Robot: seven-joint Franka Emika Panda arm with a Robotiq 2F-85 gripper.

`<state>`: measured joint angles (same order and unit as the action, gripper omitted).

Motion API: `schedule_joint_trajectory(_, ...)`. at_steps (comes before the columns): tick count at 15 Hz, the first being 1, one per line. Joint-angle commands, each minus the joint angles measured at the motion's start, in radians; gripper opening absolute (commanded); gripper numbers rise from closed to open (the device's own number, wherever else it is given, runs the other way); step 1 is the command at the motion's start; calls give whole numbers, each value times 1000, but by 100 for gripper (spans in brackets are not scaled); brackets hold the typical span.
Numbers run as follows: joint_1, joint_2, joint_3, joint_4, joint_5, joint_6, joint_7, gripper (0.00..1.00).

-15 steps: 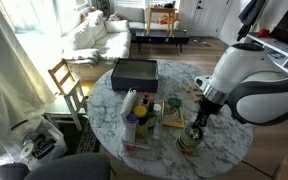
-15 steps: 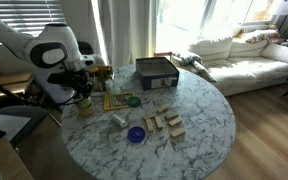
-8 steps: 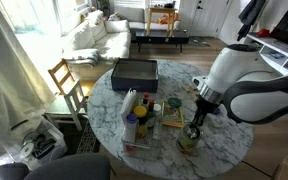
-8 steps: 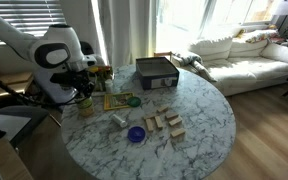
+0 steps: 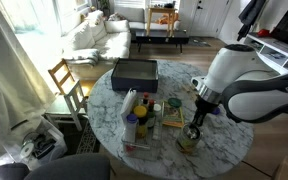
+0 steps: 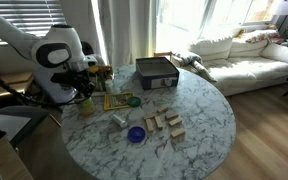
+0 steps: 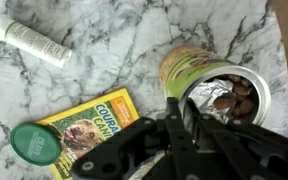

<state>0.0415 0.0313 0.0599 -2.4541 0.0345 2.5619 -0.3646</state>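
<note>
Since the gripper (image 7: 181, 112) hangs at the rim of the open can (image 7: 216, 88) with its jaws nearly closed, any pull should, I judge, go slowly and straight up, lest the can tip. Whether foil is pinched I cannot tell. The can stands on the table (image 7: 104, 50) near its edge, beside the booklet (image 7: 92, 125) and lid (image 7: 34, 143).

In the wrist view, the bottom edge cuts off the pincer (image 7: 181, 110), which hides part of the booklet (image 7: 89, 122) and the near rim of the can (image 7: 209, 68). We cannot read the can's blurred label.
</note>
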Motion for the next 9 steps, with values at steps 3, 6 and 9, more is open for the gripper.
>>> schedule_joint_trajectory(3, 0, 2, -3, 20, -12, -44, 36, 43)
schedule_joint_trajectory(6, -5, -31, -13, 24, -80, -39, 99, 65)
schedule_joint_trajectory(9, -1, -21, -10, 35, -71, -15, 78, 63)
